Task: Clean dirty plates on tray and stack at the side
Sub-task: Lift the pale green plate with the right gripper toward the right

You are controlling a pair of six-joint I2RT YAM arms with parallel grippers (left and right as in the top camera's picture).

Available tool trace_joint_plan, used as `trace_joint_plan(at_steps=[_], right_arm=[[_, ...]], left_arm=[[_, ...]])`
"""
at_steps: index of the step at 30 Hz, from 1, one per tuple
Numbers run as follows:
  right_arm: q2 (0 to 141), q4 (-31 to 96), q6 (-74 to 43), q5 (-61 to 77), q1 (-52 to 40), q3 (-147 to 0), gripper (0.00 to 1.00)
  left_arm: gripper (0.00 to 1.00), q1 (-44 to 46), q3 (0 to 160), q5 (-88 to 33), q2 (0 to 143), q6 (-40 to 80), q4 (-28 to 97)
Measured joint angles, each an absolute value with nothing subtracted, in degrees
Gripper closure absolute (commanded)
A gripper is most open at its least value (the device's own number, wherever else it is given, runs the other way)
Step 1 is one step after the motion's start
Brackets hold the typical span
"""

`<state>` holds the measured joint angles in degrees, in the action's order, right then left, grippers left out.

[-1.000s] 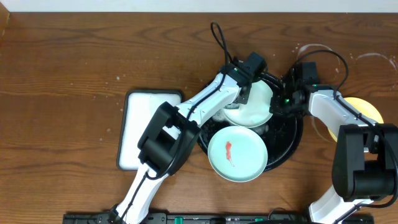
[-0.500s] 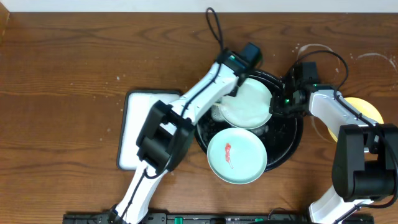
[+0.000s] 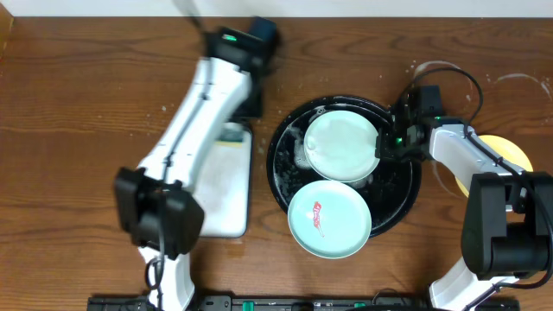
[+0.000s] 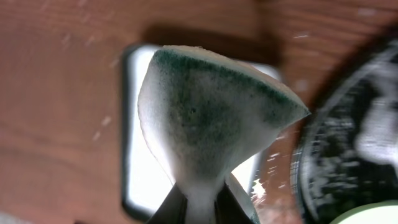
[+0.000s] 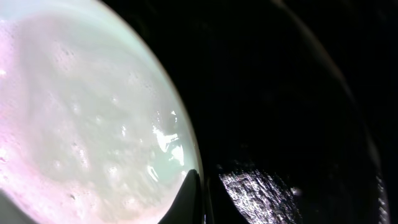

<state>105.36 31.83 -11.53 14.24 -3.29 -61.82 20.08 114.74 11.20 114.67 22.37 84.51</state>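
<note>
The black tray (image 3: 281, 177) holds two pale mint plates. The far plate (image 3: 341, 147) is soapy; it also fills the left half of the right wrist view (image 5: 74, 112). The near plate (image 3: 333, 225) has a red smear at centre and overhangs the tray's front rim. My right gripper (image 3: 386, 147) is shut on the soapy plate's right rim (image 5: 200, 193). My left gripper (image 3: 250, 102) is shut on a foamy green sponge (image 4: 211, 118) over the far end of the white tray (image 3: 226, 186). The yellow plate (image 3: 511, 149) lies on the bare wood at the right, partly under my right arm.
The white rectangular tray (image 4: 143, 174) lies left of the black tray (image 4: 336, 168), with a strip of wet wood between them. Whitish ring stains (image 3: 518, 82) mark the wood at the far right. My left arm stretches over the white tray.
My left arm has swung left off the soapy plate with the sponge, from the black tray to above the white tray's far end. The right arm and plates have not moved.
</note>
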Motion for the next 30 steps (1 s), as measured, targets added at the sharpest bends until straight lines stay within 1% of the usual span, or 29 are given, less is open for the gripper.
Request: trace_joint_plan(at_steps=[4,8,16,25,30], right_arm=[[104.3,38.0,-10.6,9.2,-3.7,-65.1,0.99],[99.6,41.4,-9.1,2.4,-7.1,-69.2,0.99],[90.3,44.1,-6.4,-11.1,-16.2,-71.5,0.99],[86.0,44.8,-5.4,-35.8,-27.1,-71.5,0.99],[84.9,44.8,-2.3,-47.8,-33.1,-71.5,0.99]], left_arm=[[0.92,14.3,113.5,7.8,114.4,21.9,85.7],[0.92,11.7,108.6,5.6,114.6,20.9,83.9],[0.92,10.1,99.5,0.9,114.7,17.9,77.0],[0.92,9.5,96.0,-0.3,114.7,17.0,73.0],[0.91,9.4,96.0,-0.5,114.7,16.6,72.9]])
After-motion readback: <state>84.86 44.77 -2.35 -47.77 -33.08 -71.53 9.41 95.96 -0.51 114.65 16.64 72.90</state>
